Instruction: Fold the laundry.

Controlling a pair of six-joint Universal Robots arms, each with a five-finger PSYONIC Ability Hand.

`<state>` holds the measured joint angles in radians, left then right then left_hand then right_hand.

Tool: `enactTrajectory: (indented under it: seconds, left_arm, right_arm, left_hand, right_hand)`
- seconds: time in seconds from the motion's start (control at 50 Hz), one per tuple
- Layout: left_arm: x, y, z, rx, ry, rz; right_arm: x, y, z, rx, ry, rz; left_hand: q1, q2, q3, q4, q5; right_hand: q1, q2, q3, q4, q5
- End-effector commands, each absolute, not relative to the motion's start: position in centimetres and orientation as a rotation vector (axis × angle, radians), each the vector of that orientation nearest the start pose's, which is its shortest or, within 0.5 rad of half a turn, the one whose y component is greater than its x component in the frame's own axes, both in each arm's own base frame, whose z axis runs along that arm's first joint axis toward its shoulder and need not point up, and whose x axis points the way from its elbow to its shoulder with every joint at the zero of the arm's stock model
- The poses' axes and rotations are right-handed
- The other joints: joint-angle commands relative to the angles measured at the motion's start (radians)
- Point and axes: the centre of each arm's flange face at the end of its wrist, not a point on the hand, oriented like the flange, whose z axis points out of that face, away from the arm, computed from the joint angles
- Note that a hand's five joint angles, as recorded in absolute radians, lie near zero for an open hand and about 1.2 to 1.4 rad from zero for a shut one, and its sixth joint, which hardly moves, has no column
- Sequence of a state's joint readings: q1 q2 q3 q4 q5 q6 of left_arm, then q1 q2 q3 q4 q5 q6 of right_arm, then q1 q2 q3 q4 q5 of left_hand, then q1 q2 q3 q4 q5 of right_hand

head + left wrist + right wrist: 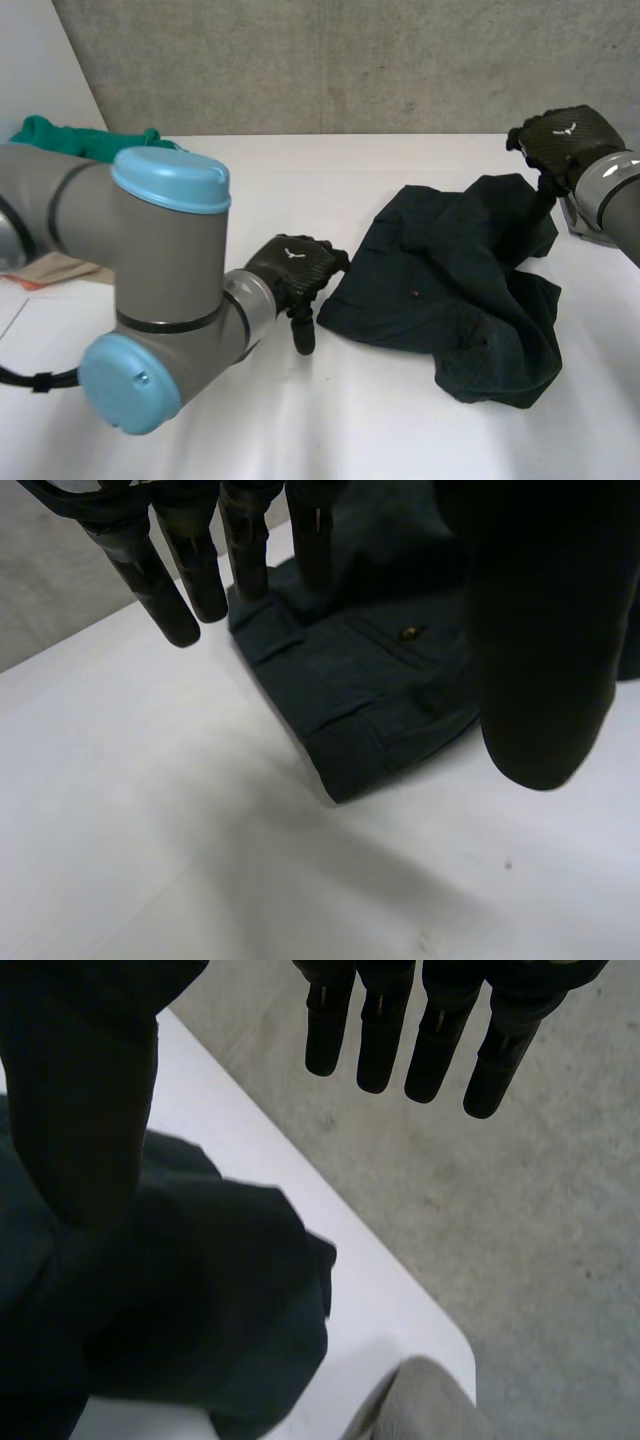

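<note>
A dark green-black garment (pixel 450 280) lies crumpled on the white table (pixel 300 180), right of centre. In the left wrist view its waistband, with belt loops and a small button (pixel 407 632), lies under my left hand. My left hand (pixel 290 268) hovers at the garment's left edge, open, with straight fingers (pixel 180 570) spread above the cloth (pixel 350 690) and the thumb apart. My right hand (pixel 565 140) is raised at the garment's far right corner. It is open, its fingers (pixel 430 1050) straight and clear of the cloth (pixel 200 1300), while its thumb (pixel 90 1080) hangs just over that corner.
A green cloth (pixel 60 135) lies bunched at the back left. A beige item (pixel 50 270) sits at the left edge behind my left arm. The table's right edge (pixel 400 1290) runs close to my right hand, with a grey-beige object (pixel 420 1405) beside it.
</note>
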<state>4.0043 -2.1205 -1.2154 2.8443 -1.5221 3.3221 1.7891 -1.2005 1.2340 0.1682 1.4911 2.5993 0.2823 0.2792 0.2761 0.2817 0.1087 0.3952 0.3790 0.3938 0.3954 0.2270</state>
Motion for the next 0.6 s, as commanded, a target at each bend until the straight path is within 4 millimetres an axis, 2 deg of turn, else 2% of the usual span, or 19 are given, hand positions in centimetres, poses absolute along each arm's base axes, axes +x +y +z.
enactTrajectory:
  seconds: [0.02,0.12,0.22,0.3,0.34,0.36,0.38,0.42,0.5,0.52,0.58,0.6]
  left_arm:
    - [-37.6,-20.5,17.3,1.511,2.651,-1.766]
    - [-39.5,-20.2,16.2,1.603,2.598,-1.856]
    - [-41.6,-21.0,14.4,1.644,2.475,-1.980]
    - [-42.0,-21.2,12.9,1.688,2.405,-1.917]
    - [-41.9,-21.3,12.3,1.696,2.395,-1.874]
    - [-41.8,-21.6,12.3,1.692,2.374,-1.858]
    - [-41.8,-21.9,12.6,1.675,2.362,-1.861]
    - [-41.6,-22.9,13.4,1.609,2.329,-1.893]
    - [-40.4,-26.5,16.7,1.358,2.202,-2.008]
    - [-39.5,-28.7,19.0,1.217,2.127,-2.097]
    - [-37.6,-32.4,24.0,0.964,1.971,-2.284]
    - [-36.6,-34.1,27.1,0.843,1.859,-2.407]
  right_arm:
    - [21.0,-32.7,25.3,-1.036,2.432,-2.001]
    - [20.7,-32.4,24.3,-1.063,2.445,-2.000]
    - [20.3,-32.3,23.5,-1.081,2.450,-2.011]
    - [19.8,-32.2,23.4,-1.069,2.466,-2.013]
    - [19.5,-32.2,23.5,-1.057,2.472,-2.021]
    - [19.2,-32.3,23.5,-1.048,2.476,-2.027]
    - [19.1,-32.4,23.6,-1.045,2.475,-2.031]
    - [18.9,-32.6,23.7,-1.037,2.471,-2.043]
    - [18.6,-32.7,24.0,-1.030,2.462,-2.058]
    - [18.5,-32.8,24.1,-1.028,2.459,-2.062]
    - [18.5,-32.7,24.4,-1.030,2.448,-2.072]
    - [18.5,-32.6,24.5,-1.030,2.441,-2.077]
  left_hand:
    - [0.142,0.146,0.149,0.143,0.142]
    - [0.239,0.242,0.245,0.240,0.238]
    - [0.322,0.325,0.328,0.322,0.321]
    - [0.389,0.392,0.395,0.389,0.388]
    - [0.599,0.602,0.605,0.600,0.598]
    - [1.054,1.057,1.060,1.054,1.053]
    - [1.113,1.117,1.120,1.114,1.112]
    - [1.114,1.117,1.120,1.115,1.113]
    - [1.114,1.117,1.120,1.115,1.113]
    - [1.114,1.117,1.120,1.115,1.113]
    - [1.114,1.117,1.120,1.115,1.113]
    - [1.114,1.117,1.120,1.115,1.113]
  right_hand:
    - [0.064,0.080,0.065,0.064,0.058]
    - [0.061,0.077,0.063,0.061,0.055]
    - [0.061,0.077,0.063,0.061,0.055]
    - [0.061,0.077,0.063,0.061,0.055]
    - [0.061,0.077,0.063,0.061,0.055]
    - [0.061,0.077,0.063,0.061,0.055]
    - [0.061,0.077,0.063,0.061,0.055]
    - [0.061,0.077,0.063,0.061,0.055]
    - [0.061,0.077,0.063,0.061,0.055]
    - [0.061,0.077,0.063,0.061,0.055]
    - [0.061,0.077,0.063,0.061,0.055]
    - [0.061,0.077,0.063,0.061,0.055]
